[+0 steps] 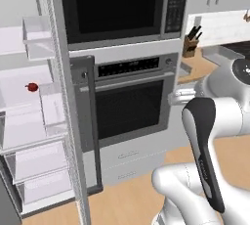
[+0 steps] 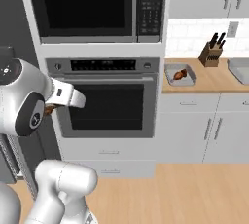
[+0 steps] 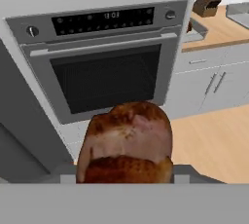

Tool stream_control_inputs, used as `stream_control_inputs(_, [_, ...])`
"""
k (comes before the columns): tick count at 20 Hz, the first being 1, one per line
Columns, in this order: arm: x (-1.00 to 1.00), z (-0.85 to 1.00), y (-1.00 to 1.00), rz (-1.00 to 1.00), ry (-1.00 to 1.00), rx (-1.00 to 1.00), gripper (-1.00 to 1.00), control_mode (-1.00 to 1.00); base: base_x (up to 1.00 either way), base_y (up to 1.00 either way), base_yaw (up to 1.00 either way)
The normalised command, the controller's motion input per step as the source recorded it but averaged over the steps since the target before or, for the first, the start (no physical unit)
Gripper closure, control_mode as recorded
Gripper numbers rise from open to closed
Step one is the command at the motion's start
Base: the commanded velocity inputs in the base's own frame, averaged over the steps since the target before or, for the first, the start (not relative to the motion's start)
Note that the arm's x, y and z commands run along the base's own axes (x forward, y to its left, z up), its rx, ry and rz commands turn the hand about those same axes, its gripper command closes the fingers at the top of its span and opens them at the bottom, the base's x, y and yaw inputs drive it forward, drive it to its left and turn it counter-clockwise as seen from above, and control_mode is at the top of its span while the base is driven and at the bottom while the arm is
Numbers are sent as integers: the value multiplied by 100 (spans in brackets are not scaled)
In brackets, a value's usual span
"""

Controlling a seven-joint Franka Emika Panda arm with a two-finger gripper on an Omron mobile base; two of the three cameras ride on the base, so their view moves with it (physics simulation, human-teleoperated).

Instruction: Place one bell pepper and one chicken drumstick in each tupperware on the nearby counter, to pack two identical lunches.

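Closest to the hand camera is a browned, glossy chicken drumstick (image 3: 127, 145), sitting right where the finger tips would rise; the gripper (image 3: 125, 177) appears clamped on it at a middling width, though the fingers themselves are hidden behind the meat. Beyond it stands the stainless wall oven (image 3: 104, 69) with its dark glass door.

In the right base view, the long light-brown wooden counter (image 2: 214, 83) lies to the right of the oven. On it rests one shallow light-grey tupperware (image 2: 180, 75), already holding a brown drumstick, and the edge of a second grey tub (image 2: 239, 69) shows at the far right, past the wooden knife block (image 2: 211, 52). In the left base view, a small red bell pepper (image 1: 31, 87) sits on a shelf of the open white fridge (image 1: 29, 121) at the left.

The risk, as I judge it, is dropping this drumstick into the near tub, doubling up. The rounded meat could also slip during the swing across the oven front.
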Motion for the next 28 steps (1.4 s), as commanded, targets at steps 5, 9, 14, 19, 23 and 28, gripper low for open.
stream_control_inputs(5, [0, 0, 0, 0, 0, 0, 100, 100, 100, -100, 18])
stream_control_inputs(9, [0, 0, 0, 0, 0, 0, 100, 100, 91, -100, 36])
stream_control_inputs(14, [0, 0, 0, 0, 0, 0, 100, 100, 48, -100, 27])
stream_control_inputs(19, [0, 0, 0, 0, 0, 0, 100, 100, 31, -100, 24])
stream_control_inputs(23, [0, 0, 0, 0, 0, 0, 100, 100, 25, -100, 23])
stream_control_inputs(28, [0, 0, 0, 0, 0, 0, 100, 100, 24, -100, 23])
